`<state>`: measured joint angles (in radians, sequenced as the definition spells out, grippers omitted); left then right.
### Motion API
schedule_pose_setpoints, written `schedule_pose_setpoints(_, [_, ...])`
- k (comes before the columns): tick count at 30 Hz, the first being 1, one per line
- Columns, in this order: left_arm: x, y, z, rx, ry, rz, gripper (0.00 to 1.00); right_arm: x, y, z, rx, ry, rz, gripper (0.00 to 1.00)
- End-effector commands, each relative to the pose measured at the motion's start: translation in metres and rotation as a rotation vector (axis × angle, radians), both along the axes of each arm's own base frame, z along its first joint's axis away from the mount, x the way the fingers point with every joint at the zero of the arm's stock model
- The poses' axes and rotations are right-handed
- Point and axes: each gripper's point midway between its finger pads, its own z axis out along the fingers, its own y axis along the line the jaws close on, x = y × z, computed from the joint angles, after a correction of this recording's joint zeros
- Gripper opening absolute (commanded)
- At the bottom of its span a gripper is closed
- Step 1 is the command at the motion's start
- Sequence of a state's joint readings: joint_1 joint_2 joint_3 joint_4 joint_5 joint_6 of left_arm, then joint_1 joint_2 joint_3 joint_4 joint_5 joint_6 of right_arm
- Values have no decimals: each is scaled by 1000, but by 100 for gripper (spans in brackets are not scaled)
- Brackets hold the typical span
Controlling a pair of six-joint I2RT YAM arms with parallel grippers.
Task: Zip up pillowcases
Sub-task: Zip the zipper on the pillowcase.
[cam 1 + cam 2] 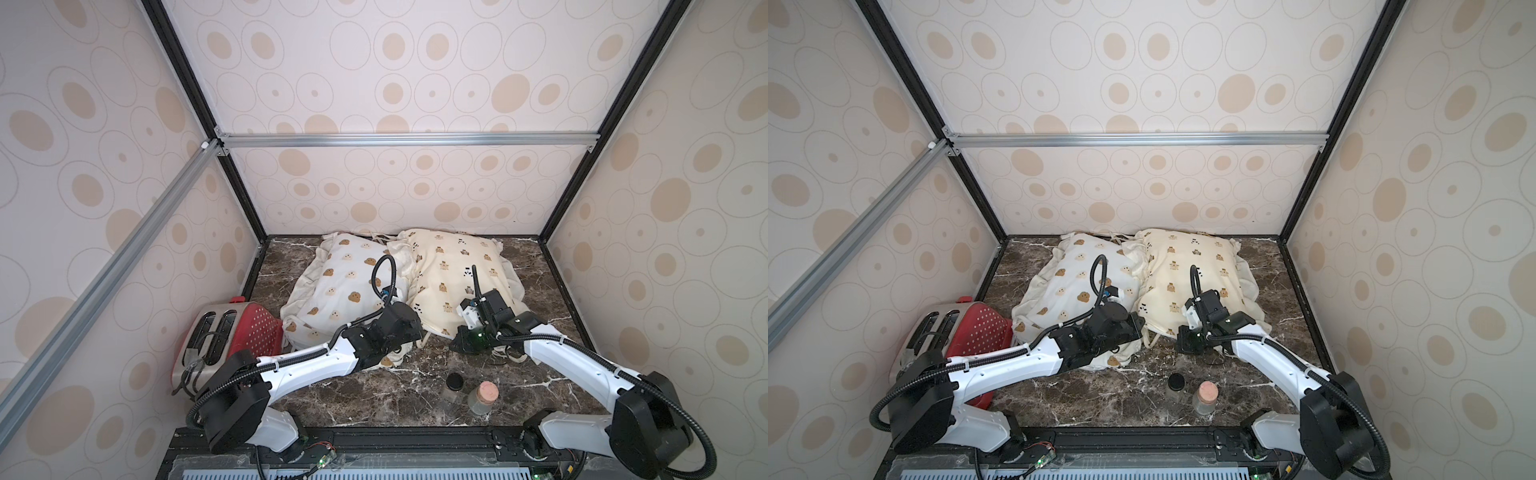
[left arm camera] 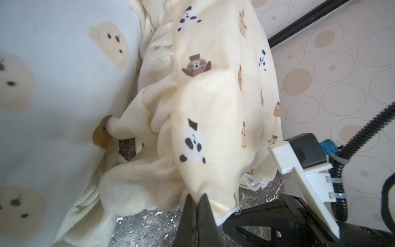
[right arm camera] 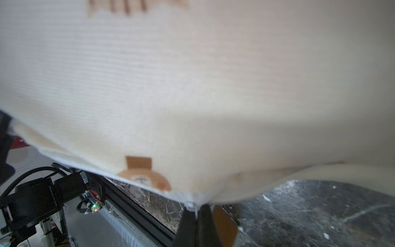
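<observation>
Two stuffed pillowcases lie side by side at the back of the marble table. The white pillowcase [image 1: 345, 286] [image 1: 1075, 282] with brown and cream faces is on the left. The cream-yellow pillowcase [image 1: 453, 266] [image 1: 1187, 266] [image 2: 213, 96] with bears and pandas is on the right. My left gripper [image 2: 197, 200] [image 1: 417, 330] is shut, pinching the fabric at the cream-yellow one's near left corner. My right gripper [image 3: 195, 210] [image 1: 457, 338] is shut on the small silvery zipper pull [image 2: 238, 211] at that same near edge, close beside the left gripper. The zipper line runs along the white seam [image 3: 119, 175].
A red toaster [image 1: 232, 336] stands at the near left, beside the left arm. Two small glass jars sit near the front edge, one with a black lid [image 1: 454, 381] and one with a pink cork [image 1: 487, 390]. Patterned walls enclose the table on three sides.
</observation>
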<state>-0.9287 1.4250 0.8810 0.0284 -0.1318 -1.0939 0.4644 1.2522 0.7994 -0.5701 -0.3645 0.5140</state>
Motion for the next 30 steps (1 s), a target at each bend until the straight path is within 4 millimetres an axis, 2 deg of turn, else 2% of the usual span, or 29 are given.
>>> schedule_pose_setpoints(1, [18, 16, 24, 0, -64, 61, 0, -12, -29, -13, -118, 49, -56, 0])
schedule_pose_setpoints(20, [43, 52, 37, 61, -98, 115, 0, -16, -79, -31, -145, 69, -256, 0])
schedule_pose_setpoints(30, [55, 59, 41, 95, -112, 129, 0, -10, -119, -42, -78, 75, -477, 0])
